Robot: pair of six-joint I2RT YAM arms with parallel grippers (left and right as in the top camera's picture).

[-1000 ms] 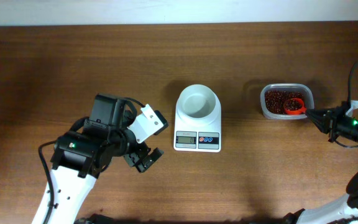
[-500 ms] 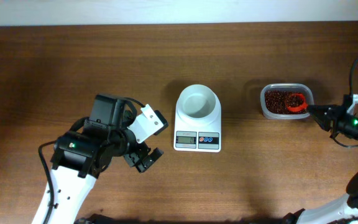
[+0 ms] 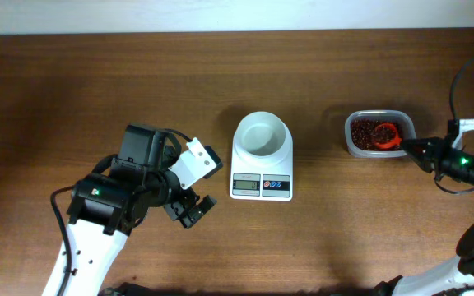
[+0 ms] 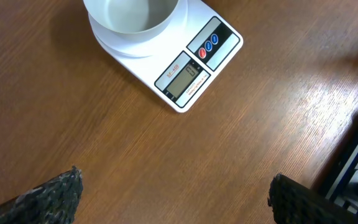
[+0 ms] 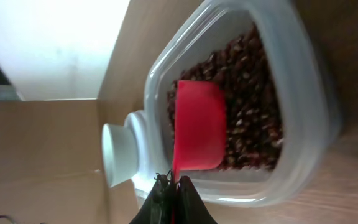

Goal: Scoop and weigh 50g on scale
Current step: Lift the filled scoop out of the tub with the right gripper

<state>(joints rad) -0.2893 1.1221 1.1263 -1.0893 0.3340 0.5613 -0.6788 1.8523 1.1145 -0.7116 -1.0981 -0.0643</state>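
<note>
My right gripper point(image 5: 168, 188) is clamped on the scoop point(image 5: 197, 124), which sits over the beans point(image 5: 253, 124) in the tub point(image 5: 306, 93) just ahead. My left gripper point(image 4: 176, 196) gapes wide, with the scale point(image 3: 262, 156) near on its right.

White scale point(image 3: 262, 167) w/ grey LCD, red + blue btns. Dark red-brown beans point(image 3: 366, 130). Tub point(image 3: 369, 154) clear. Orange-red scoop point(image 3: 388, 136). Surface point(image 3: 344, 238) brown, wood-grain streaks. Left fingers point(image 4: 51, 194) black, speckled.
</note>
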